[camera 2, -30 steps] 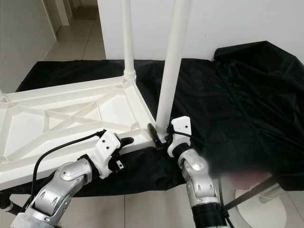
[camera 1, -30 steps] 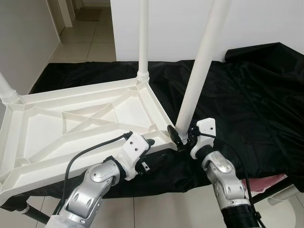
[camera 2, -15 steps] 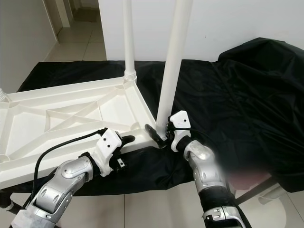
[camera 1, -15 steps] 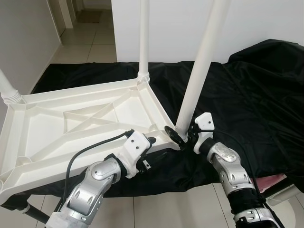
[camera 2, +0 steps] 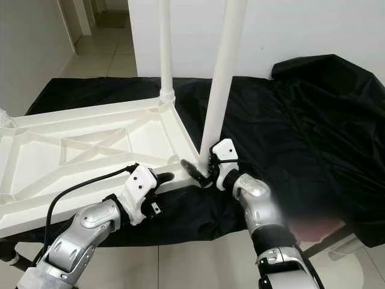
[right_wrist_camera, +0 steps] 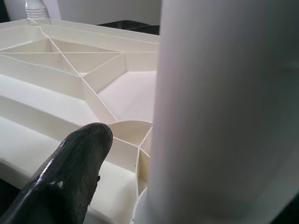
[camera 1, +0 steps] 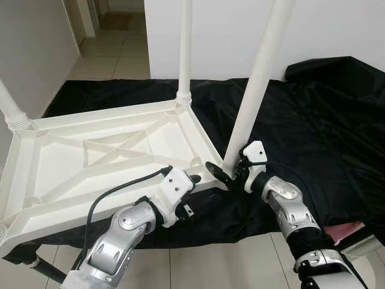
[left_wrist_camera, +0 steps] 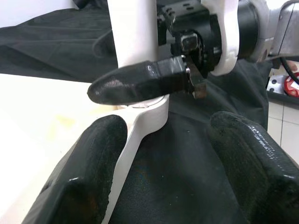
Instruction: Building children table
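A white plastic children's table [camera 1: 108, 150] lies upside down on a black cloth, with white legs standing up from its corners. The near right leg [camera 1: 255, 90] rises from the corner socket [left_wrist_camera: 140, 109]. My right gripper [camera 1: 227, 168] is open around this leg's base. One of its fingers [right_wrist_camera: 74, 172] stands a little off the leg [right_wrist_camera: 224, 107], above the ribbed underside. My left gripper [left_wrist_camera: 173, 154] is open just below the table's near rim [camera 1: 120, 201], pointing at that same corner. Its fingers [left_wrist_camera: 93, 163] are wide apart with nothing held.
The black cloth [camera 1: 313, 120] covers the work surface to the right and behind. A white wall stands at the back, and a tiled hallway [camera 1: 114, 54] opens at the back left. Other legs stand at the far corner [camera 1: 183, 54] and at the left [camera 1: 13, 111]. A pink thing [camera 1: 346, 232] lies at the lower right.
My right gripper's finger has drawn away from the leg's base and the right forearm has swung to the right. The left gripper has barely moved.
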You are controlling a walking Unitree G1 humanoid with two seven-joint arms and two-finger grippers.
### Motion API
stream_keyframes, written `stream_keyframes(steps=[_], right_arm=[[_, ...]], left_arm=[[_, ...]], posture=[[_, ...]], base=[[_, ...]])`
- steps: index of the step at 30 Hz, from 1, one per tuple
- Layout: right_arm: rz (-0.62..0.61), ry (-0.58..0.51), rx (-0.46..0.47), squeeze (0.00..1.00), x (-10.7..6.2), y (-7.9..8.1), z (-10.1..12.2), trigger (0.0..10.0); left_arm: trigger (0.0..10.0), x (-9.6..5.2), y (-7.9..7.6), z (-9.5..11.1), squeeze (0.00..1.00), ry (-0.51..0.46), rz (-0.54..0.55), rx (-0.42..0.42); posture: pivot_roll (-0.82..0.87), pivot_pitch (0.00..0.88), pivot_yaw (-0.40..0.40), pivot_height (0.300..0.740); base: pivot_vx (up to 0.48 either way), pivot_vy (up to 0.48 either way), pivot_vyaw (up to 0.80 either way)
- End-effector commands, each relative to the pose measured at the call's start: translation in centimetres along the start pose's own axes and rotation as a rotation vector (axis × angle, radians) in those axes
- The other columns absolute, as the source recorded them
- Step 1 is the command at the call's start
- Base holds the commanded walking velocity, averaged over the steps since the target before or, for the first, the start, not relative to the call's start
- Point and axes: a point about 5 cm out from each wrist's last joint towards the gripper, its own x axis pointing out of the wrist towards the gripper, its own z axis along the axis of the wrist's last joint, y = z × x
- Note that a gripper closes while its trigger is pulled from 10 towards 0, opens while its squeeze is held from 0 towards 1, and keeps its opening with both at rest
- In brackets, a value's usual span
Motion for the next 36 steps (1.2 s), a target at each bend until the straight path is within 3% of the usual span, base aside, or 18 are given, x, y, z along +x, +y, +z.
stream_keyframes(steps=[1,6,17,28,36], right_arm=[[0.004,-0.018,-0.004,0.0,0.3,0.2,0.0,10.0],[-0.003,-0.048,-0.015,0.0,0.6,0.9,-0.1,10.0],[-0.06,-0.105,0.02,0.0,0.2,2.2,-0.8,10.0],[-0.144,-0.131,0.022,0.0,-0.2,1.7,-0.9,10.0],[-0.184,-0.126,0.021,0.0,-0.5,1.3,-1.1,10.0]], left_arm=[[10.0,-0.1,0.8,-0.2,0.0,-0.003,0.076,0.007],[10.0,-0.1,1.9,-0.1,0.0,-0.004,0.128,0.081],[10.0,-0.1,2.6,0.2,0.0,-0.05,0.163,0.043],[10.0,0.6,3.6,0.1,0.0,-0.076,0.172,0.032],[10.0,0.7,3.4,-0.3,0.0,-0.081,0.138,0.006]], posture=[[0.04,0.004,-0.001,0.74],[0.04,0.0,0.009,0.74],[0.02,0.0,0.039,0.74],[0.0,0.0,0.036,0.74],[-0.01,0.004,0.034,0.74]], base=[[0.0,0.0,0.0],[0.0,0.0,0.0],[0.0,0.0,0.0],[0.0,0.0,0.0],[0.0,0.0,0.0]])
